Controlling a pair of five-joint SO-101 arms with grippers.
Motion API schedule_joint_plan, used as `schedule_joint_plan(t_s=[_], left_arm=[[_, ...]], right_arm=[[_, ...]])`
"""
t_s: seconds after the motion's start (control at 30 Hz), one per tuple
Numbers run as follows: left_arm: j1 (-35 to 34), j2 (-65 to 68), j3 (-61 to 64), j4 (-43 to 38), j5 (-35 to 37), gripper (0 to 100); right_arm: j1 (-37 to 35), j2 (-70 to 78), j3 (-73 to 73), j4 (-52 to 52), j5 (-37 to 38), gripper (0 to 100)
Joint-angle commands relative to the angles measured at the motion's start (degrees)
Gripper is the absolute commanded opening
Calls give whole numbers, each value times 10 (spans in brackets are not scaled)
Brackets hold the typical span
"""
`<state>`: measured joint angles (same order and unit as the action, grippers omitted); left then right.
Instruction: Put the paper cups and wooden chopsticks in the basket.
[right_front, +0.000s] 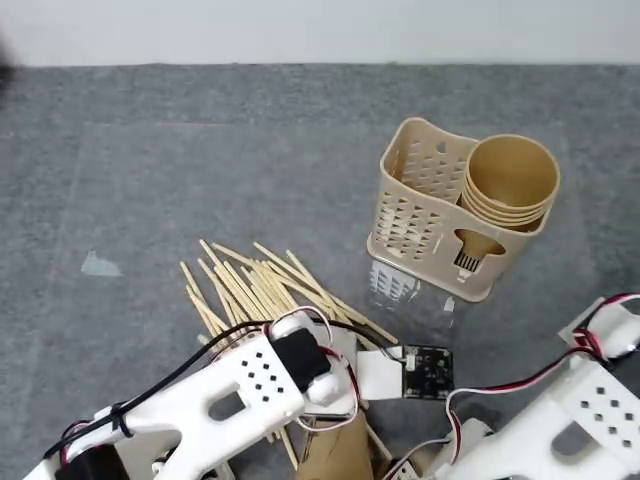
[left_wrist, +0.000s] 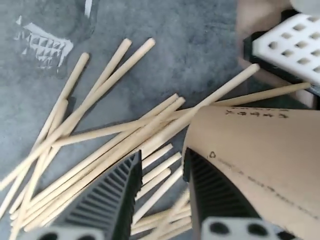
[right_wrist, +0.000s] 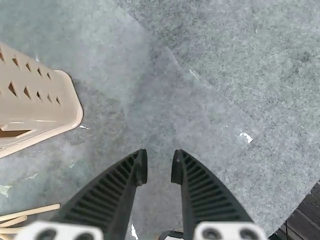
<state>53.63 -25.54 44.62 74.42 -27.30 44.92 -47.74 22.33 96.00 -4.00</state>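
A beige basket stands right of centre with a stack of paper cups in its right compartment. Wooden chopsticks lie in a loose pile on the grey mat. One more paper cup lies on its side at the front edge, under the left arm. My left gripper is open low over the chopsticks, one finger close beside the lying cup's rim. My right gripper hangs slightly open with nothing in it, over bare mat near the basket's corner.
The right arm's white body fills the front right corner. A white perforated arm part sits just beyond the lying cup. Bare grey mat spreads left of and behind the basket. Dark floor shows past the mat's edge.
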Motion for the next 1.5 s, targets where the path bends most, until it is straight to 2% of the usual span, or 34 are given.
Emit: schedule_joint_plan(t_s=[0.0,0.2,0.33,0.43,0.53,0.73,1.0,1.17,1.47], left_arm=[[-21,5,15,-30,4,145],[-76,5,43,-75,-19,145],[-137,4,25,-83,-38,145],[-178,5,-12,-76,-42,145],[-194,4,-60,-31,-42,145],[-193,1,-155,96,-44,145],[-193,2,-215,258,-143,145],[-189,4,-183,261,-175,145],[-86,4,-66,260,-190,145]], right_arm=[[7,-18,-5,-4,-6,101],[7,-18,-5,-4,-6,101],[7,-18,-5,-4,-6,101],[7,-18,-5,-4,-6,101],[7,-18,-5,-4,-6,101],[7,-18,-4,-7,-6,101],[6,-18,-4,-7,-5,101],[4,-18,-4,-8,-5,101],[3,-17,-4,-8,-6,101]])
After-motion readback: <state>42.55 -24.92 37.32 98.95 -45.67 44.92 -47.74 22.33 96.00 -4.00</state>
